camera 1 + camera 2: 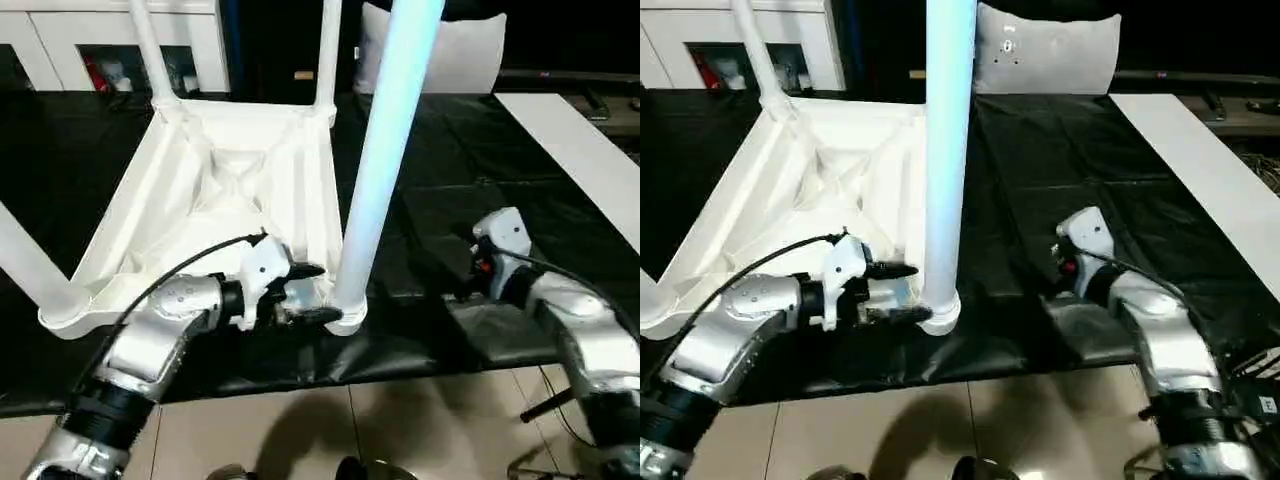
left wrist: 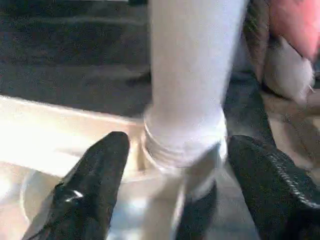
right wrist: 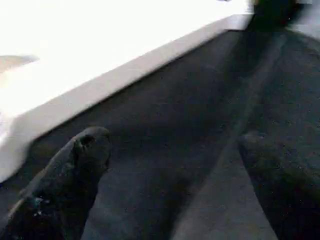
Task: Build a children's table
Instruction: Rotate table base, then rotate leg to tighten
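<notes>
The all-white plastic children's table [image 1: 230, 190] lies upside down on the black cloth-covered work surface [image 1: 450, 200], ribbed underside up, with long tapered tube legs standing in its round corner sockets. The left gripper [image 1: 312, 292] sits at the base of the near white leg [image 1: 375, 170], its two black fingers [image 2: 90, 185] spread to either side of the socket collar without clamping it. The right gripper [image 3: 170, 185] hovers above the cloth beside the table's edge, fingers wide apart and holding nothing.
</notes>
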Available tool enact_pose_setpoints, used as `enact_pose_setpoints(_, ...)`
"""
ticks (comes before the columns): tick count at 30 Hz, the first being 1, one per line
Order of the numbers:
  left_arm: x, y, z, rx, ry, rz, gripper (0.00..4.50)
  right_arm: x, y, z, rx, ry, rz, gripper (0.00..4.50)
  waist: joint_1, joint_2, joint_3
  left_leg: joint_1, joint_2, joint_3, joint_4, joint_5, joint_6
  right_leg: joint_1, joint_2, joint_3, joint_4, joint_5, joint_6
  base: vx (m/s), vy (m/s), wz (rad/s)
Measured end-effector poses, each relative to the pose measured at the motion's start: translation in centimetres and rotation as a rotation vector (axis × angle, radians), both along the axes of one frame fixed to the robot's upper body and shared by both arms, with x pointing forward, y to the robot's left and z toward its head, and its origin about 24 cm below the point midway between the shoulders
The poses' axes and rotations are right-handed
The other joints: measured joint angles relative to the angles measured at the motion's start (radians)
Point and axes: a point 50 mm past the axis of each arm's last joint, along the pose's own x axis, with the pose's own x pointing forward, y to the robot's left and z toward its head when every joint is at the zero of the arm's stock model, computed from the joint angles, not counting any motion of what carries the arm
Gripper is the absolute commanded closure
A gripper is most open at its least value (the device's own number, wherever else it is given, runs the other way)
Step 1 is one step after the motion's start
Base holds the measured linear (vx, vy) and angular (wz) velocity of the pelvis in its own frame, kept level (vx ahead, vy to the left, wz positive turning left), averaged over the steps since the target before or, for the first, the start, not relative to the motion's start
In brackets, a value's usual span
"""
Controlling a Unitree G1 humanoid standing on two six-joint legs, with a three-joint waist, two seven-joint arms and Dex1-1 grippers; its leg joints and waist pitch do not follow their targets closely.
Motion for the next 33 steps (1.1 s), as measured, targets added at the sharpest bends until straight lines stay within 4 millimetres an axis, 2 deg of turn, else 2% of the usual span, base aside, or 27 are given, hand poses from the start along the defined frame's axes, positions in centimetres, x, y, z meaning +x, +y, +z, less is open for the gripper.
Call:
enact_pose_setpoints(5,0.3,1.7,0.1,0.113,0.008,-0.045,1.64,-1.5,-0.4,0.6,-0.018,0.066,0.140,0.00,0.006,0.000,0.000,0.001,0.000,0.000,0.000,0.000,0.001,0.001,0.000,0.000,-0.001,0.000,0.000,0.000,0.000,0.00)
enact_pose_setpoints(14,1.6,1.1,-0.3,0.140,0.029,-0.059,2.24,-2.4,0.4,1.0,-0.015,0.090,0.235,0.00,0.014,0.001,-0.001,0.003,0.000,0.000,0.000,-0.001,0.001,0.003,0.000,0.000,-0.003,0.000,0.001,0.000,0.000,0.00)
enact_pose_setpoints(23,2.2,0.3,-0.7,0.164,0.023,-0.107,2.97,-2.9,1.1,1.2,-0.007,0.101,0.273,0.00,0.013,0.001,-0.001,0.002,0.000,-0.001,0.000,-0.002,0.003,0.005,0.000,-0.001,-0.005,0.000,0.001,0.000,0.000,0.00)
enact_pose_setpoints(33,2.3,0.3,-0.7,0.198,0.018,-0.166,3.76,-3.7,2.0,1.2,0.012,0.134,0.312,0.00,0.008,0.001,-0.001,0.009,0.000,-0.003,0.000,-0.005,-0.002,0.010,0.000,-0.004,-0.011,0.002,0.004,0.000,0.000,0.00)
